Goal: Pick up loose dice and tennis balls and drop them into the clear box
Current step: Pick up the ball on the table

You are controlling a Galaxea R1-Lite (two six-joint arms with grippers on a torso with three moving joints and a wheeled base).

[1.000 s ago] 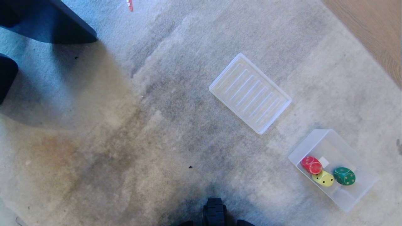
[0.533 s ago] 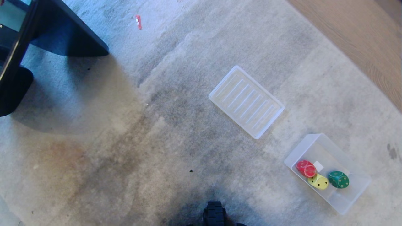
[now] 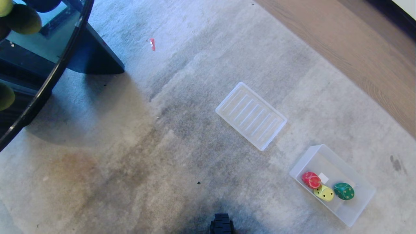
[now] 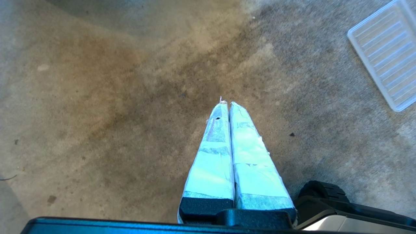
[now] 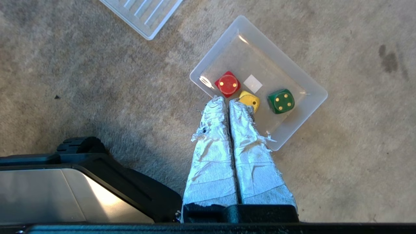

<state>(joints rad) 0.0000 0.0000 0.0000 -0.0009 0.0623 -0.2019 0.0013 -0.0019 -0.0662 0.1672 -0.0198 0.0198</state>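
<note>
Translucent plastic forms the clear box (image 3: 354, 208), which sits on the carpet (image 3: 136, 169) to my front right, set at an angle. Inside it lie three dice: the red die (image 3: 311, 179) and the yellow die (image 3: 323, 193) touch each other near one long wall, and the green die (image 3: 344, 190) rests just beside the yellow one. A small white square (image 3: 323, 177) lies on the box floor next to the red die. A flat ribbed tray (image 3: 251, 115) lies on the carpet beyond the box, apart from it.

My right gripper (image 5: 226, 101) hangs above the near edge of the box, its taped fingers (image 5: 213, 130) pressed together and holding nothing. My left gripper (image 4: 226, 104) hangs over bare, stained carpet, its fingers (image 4: 250, 152) likewise clenched and empty.

At far left a dark glass tabletop (image 3: 48, 48) enters the head view; yellow-green rounded shapes (image 3: 22, 19) show at its edge, too cropped to identify with certainty. A small red scrap (image 3: 152, 44) lies on the carpet near the table's dark base (image 3: 94, 55). Wooden flooring (image 3: 351, 42) borders the carpet at far right.
</note>
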